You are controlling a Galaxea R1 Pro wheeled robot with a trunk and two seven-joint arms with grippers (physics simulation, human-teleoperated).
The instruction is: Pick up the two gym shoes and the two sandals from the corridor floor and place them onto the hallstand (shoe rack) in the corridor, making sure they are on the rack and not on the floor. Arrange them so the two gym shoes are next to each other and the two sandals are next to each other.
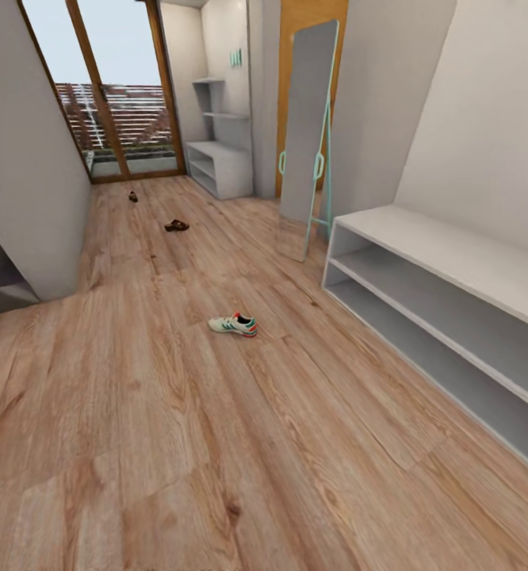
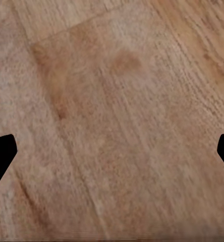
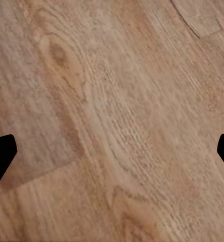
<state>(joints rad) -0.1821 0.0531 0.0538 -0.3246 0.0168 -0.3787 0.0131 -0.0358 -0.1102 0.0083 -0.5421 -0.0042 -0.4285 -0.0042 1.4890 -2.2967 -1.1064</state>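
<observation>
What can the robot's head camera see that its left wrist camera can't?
The head view takes in a gym shoe, two sandals farther off, the hallstand at the far end, a leaning mirror and long low white shelving. The left wrist view adds the dark fingertips of the left gripper, jaws wide apart with nothing between them. Both show the wood-plank corridor floor.

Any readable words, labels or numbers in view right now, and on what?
None can be read.
Mint shapes on the wall above the hallstand: look like letters, too small to read.
Gym shoe on the corridor floor: red patch by the tongue, too blurred for any text.
</observation>
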